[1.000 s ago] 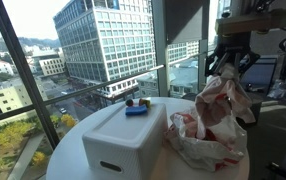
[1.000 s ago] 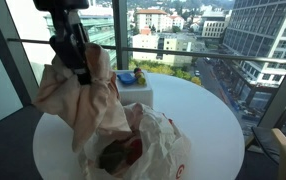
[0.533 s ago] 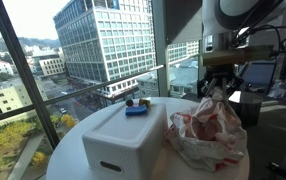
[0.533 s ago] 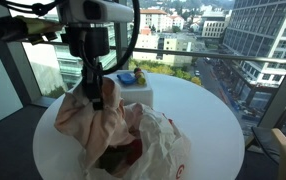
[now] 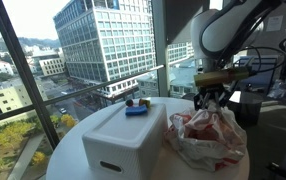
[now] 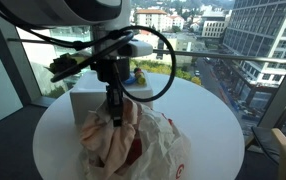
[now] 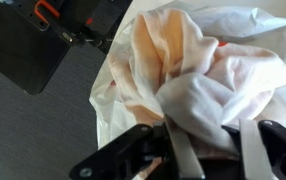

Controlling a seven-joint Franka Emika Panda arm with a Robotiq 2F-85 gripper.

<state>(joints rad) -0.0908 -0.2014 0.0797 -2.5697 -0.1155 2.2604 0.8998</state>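
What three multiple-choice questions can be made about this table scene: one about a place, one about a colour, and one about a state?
1. Where does the small blue toy lie?
A. in a drawer
B. on top of the white box
C. on a shelf

2. What colour is the round table?
A. black
B. green
C. white

3. In what state is the claw?
A. shut on the pale cloth
B. wide open and empty
C. shut on a bottle

Answers:
1. B, because both exterior views show the toy resting on the lid of the box.
2. C, because the bare table top is plainly white in both exterior views.
3. A, because the wrist view shows the fingers pinching a fold of the cloth, which is bunched at the mouth of the plastic bag.
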